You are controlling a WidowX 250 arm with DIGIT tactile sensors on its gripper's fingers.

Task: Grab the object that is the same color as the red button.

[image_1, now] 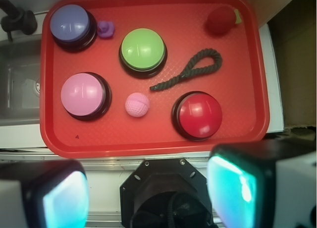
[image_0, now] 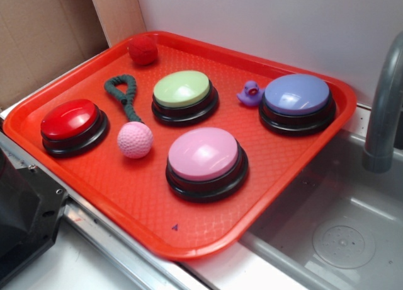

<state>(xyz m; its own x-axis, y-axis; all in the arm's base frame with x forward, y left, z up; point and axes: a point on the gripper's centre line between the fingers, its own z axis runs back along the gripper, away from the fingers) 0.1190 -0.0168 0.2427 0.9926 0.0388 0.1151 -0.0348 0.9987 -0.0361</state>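
At the tray's (image_0: 302,195) far left corner sits the dark-red fuzzy ball (image_0: 143,50), free of neighbours, so approach looks easy. Its colour match, the red button (image_0: 70,121), lies nearer. Above the near edge, the pincer (image_1: 148,193) hangs wide open, empty.
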